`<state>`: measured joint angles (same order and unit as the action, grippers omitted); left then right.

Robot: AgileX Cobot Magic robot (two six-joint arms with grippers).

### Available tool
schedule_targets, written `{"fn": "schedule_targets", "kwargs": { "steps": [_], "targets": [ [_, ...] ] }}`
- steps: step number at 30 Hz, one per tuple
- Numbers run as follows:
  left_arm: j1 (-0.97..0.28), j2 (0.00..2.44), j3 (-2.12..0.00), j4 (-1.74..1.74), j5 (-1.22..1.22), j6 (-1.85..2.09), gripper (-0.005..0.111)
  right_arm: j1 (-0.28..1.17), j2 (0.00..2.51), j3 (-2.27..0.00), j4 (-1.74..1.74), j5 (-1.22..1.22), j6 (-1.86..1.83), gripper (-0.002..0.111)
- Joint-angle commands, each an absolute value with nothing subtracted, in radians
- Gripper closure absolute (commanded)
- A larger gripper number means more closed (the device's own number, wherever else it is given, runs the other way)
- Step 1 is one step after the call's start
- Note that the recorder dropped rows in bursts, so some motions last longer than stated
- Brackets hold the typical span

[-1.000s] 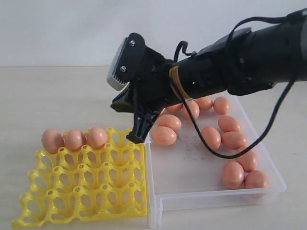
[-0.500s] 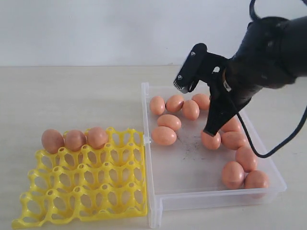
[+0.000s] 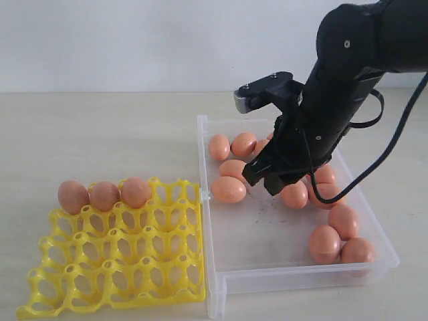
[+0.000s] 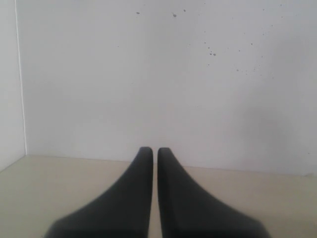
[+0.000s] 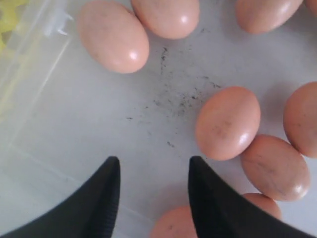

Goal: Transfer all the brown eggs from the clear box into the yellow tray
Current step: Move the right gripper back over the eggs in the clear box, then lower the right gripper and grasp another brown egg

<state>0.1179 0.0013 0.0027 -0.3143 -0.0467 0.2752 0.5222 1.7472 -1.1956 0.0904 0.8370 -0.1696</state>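
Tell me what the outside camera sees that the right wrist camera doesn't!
Only the exterior view shows three smooth orange-brown eggs sitting in the far row of the bright yellow plastic lattice tray, plus the black robot arm. Only the right wrist view shows, close up, that the right gripper is open, with bare floor and no egg between its fingers. Both show the shallow transparent plastic box, loose brown eggs lying in it, and dark scuffs on its bottom.
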Motion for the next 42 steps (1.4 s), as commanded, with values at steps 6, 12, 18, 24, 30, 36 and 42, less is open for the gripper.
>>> {"fn": "schedule_targets", "kwargs": {
  "steps": [6, 12, 18, 24, 30, 36, 42],
  "targets": [
    [0.119, 0.000, 0.000, -0.319, -0.052, 0.279, 0.103, 0.434, 1.899, -1.249, 0.089, 0.852, -0.087, 0.064],
    [0.119, 0.000, 0.000, -0.319, -0.052, 0.279, 0.103, 0.429, 1.943, -1.321, 0.067, 0.842, -0.087, 0.064],
    [0.119, 0.000, 0.000, -0.319, -0.052, 0.279, 0.103, 0.429, 2.009, -1.405, 0.070, 0.859, -0.071, 0.064],
    [0.119, 0.000, 0.000, -0.319, -0.052, 0.279, 0.103, 0.429, 2.085, -1.448, 0.066, 0.979, -0.073, 0.064],
    [0.119, 0.000, 0.000, -0.319, -0.052, 0.279, 0.103, 0.429, 2.096, -1.448, 0.055, 0.969, -0.088, 0.068],
    [0.119, 0.000, 0.000, -0.319, -0.052, 0.279, 0.103, 0.429, 2.094, -1.448, 0.061, 0.931, -0.134, 0.109],
    [0.119, 0.000, 0.000, -0.319, -0.052, 0.279, 0.103, 0.429, 2.043, -1.345, 0.136, 0.556, -0.113, 0.109]
  ]
}}
